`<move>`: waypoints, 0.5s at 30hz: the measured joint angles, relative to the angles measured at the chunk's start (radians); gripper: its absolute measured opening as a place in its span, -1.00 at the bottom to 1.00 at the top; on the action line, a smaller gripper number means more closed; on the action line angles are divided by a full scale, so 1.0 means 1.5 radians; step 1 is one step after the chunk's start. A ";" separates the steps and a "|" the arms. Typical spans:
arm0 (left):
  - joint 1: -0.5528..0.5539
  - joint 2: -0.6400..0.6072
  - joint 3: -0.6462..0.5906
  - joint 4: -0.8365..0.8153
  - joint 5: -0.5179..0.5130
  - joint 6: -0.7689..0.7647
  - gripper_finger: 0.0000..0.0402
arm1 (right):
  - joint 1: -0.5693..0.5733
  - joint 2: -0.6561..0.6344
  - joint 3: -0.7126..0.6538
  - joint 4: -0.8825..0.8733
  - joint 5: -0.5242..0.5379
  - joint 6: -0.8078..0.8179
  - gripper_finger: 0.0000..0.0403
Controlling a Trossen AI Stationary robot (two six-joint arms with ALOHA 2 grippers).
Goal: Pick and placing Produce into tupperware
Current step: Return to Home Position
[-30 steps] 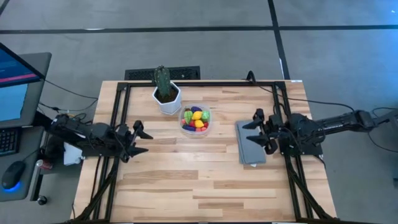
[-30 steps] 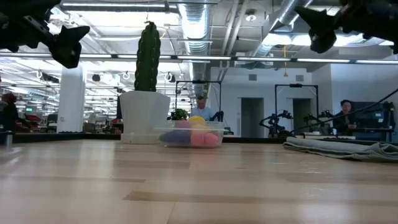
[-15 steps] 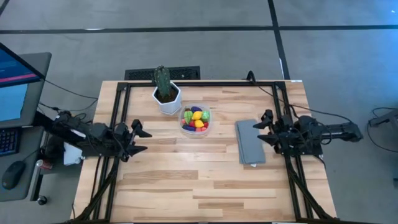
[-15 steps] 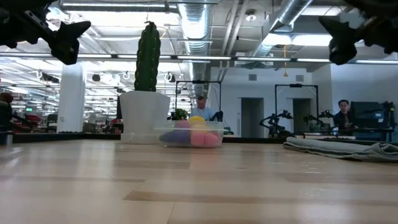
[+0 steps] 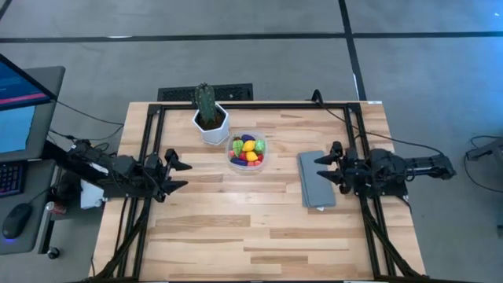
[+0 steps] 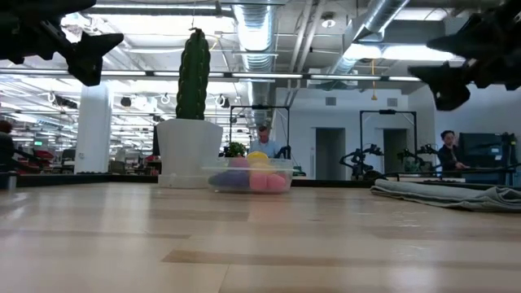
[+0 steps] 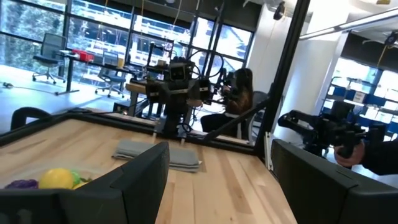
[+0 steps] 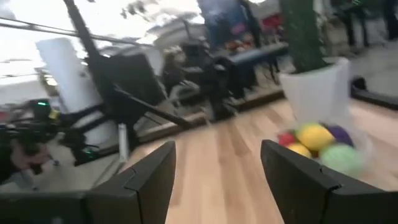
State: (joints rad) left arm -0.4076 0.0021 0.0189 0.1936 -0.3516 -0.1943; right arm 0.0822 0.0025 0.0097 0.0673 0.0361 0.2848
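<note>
The tupperware (image 5: 247,154) is a small round clear container standing on the table's middle, next to the white pot. The produce (image 5: 248,150) fills it: yellow, green, red, purple and pink toy pieces; it also shows in the low view (image 6: 251,178) and both wrist views (image 7: 46,180) (image 8: 320,146). My left gripper (image 5: 179,175) hovers open at the table's left edge, above the surface. My right gripper (image 5: 325,169) hovers open at the right side, over the grey cloth. Neither holds anything.
A white hexagonal pot with a green cactus (image 5: 209,116) stands just left of and behind the container. A flat grey folded cloth (image 5: 316,189) lies under my right gripper. Black frame rails (image 5: 146,157) run along the table's left, right and far edges.
My right arm has drawn back toward the table's right edge, its rear section folding in, and the gripper has sunk a little in the low view. The left gripper has hardly moved. The container and produce have stayed put.
</note>
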 joint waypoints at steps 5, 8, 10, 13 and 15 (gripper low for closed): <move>0.000 0.000 0.000 -0.009 0.002 0.004 0.36 | -0.019 0.000 0.000 -0.038 0.000 0.025 0.29; 0.000 0.000 -0.001 -0.020 0.002 -0.002 0.36 | -0.035 0.000 0.000 -0.040 -0.006 0.019 0.29; 0.000 0.000 -0.004 -0.028 0.002 -0.012 0.36 | -0.048 0.002 0.000 -0.040 -0.006 0.012 0.29; 0.000 0.000 -0.004 -0.064 0.001 -0.036 0.36 | -0.071 0.012 0.000 -0.041 -0.007 0.005 0.29; 0.000 0.001 -0.004 -0.077 -0.001 -0.050 0.36 | -0.087 0.022 0.000 -0.041 -0.009 0.011 0.29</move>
State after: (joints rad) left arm -0.4076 0.0030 0.0132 0.0788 -0.3528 -0.2695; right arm -0.0489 0.0352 0.0101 0.0055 0.0231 0.3019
